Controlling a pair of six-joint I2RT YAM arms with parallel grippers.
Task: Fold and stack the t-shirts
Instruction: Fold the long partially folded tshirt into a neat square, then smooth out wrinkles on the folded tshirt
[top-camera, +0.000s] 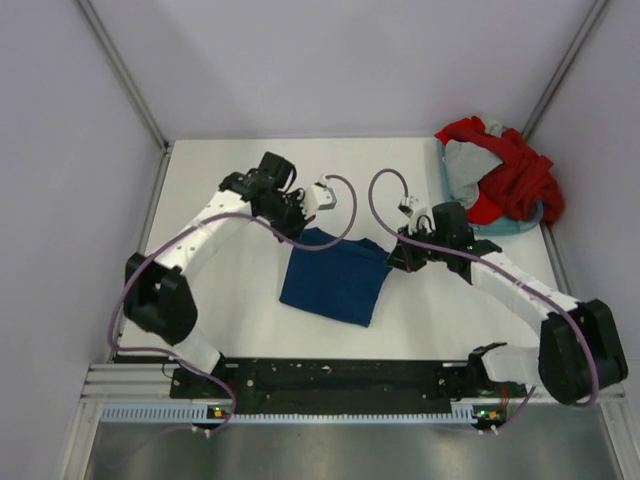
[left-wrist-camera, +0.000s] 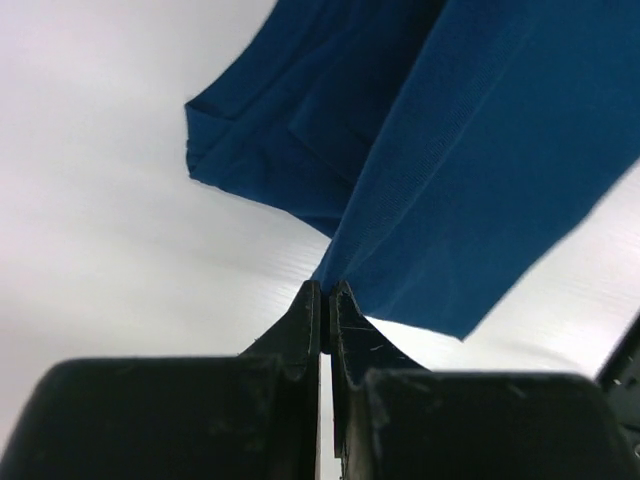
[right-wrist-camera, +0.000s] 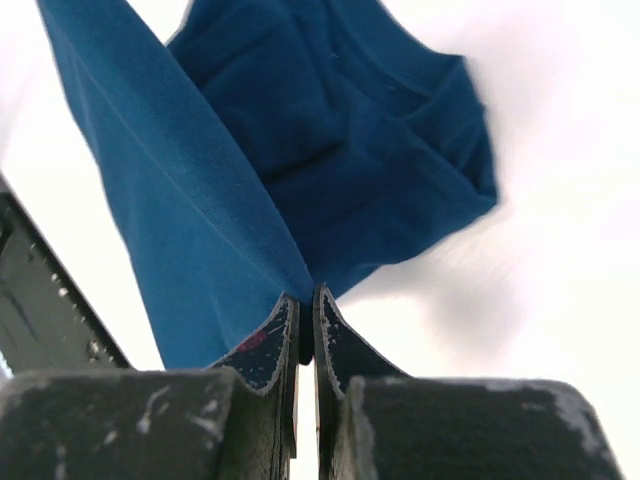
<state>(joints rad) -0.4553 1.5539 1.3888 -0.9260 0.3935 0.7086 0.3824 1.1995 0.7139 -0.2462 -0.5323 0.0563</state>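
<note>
L gripper (left-wrist-camera: 327, 296): clamped on far-left corner of navy blue cloth t-shirt (top-camera: 335, 282), cloth pinched btwn black tips. Shirt at centre of white table (top-camera: 250, 300), partly folded, near part lying flat. R gripper (right-wrist-camera: 305, 300): clamped on far-right corner of same shirt. Far right: red cloth t-shirt (top-camera: 522, 178) & grey cloth t-shirt (top-camera: 466, 165) heaped in light blue plastic basket (top-camera: 500, 228).

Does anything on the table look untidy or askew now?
Yes. The red shirt and grey shirt lie in a crumpled heap spilling over the basket rim at the far right. The blue shirt lies skewed, its edges not square to the table.
</note>
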